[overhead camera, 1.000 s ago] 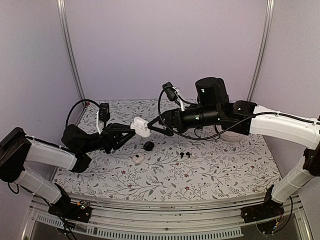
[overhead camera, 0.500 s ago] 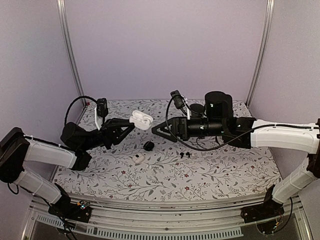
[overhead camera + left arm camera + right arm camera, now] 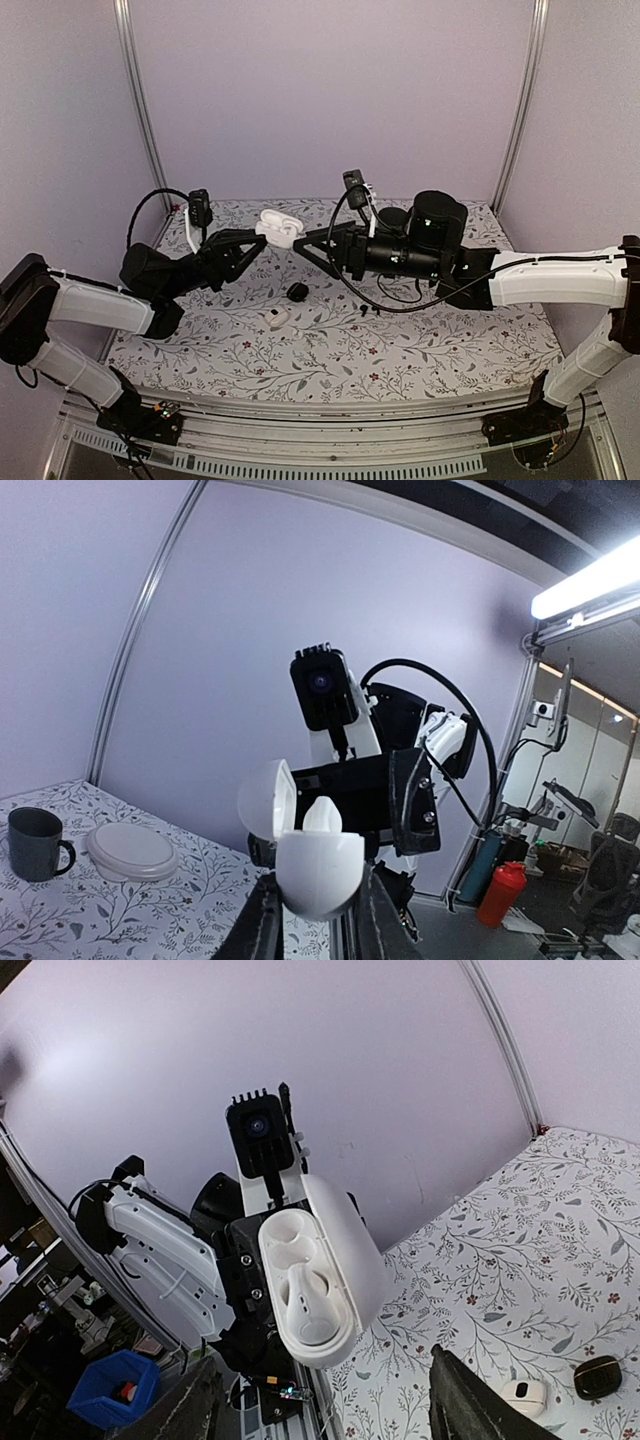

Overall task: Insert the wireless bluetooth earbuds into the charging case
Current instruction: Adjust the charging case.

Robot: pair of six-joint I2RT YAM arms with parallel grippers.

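My left gripper [image 3: 262, 244] is shut on a white charging case [image 3: 279, 227] and holds it high above the table with its lid open. One white earbud [image 3: 312, 1305] sits in the case's nearer socket; the other socket is empty. In the left wrist view the case [image 3: 318, 873] is pinched between my fingers with the earbud [image 3: 322, 815] sticking up. My right gripper [image 3: 312, 243] is open and empty, facing the case from the right. A black pair of earbuds [image 3: 368, 309] lies on the table. A second white case [image 3: 277, 317] and a round black case [image 3: 297, 291] lie below the grippers.
The table has a floral cloth [image 3: 420, 350]. A dark mug [image 3: 35, 842] and a white round dish [image 3: 131, 851] stand at the back right, behind my right arm. Metal posts [image 3: 140, 100] frame the rear corners.
My left gripper has raised the white case a little and tilted it. My right gripper backed away to the right, then came forward again to face the case, open.
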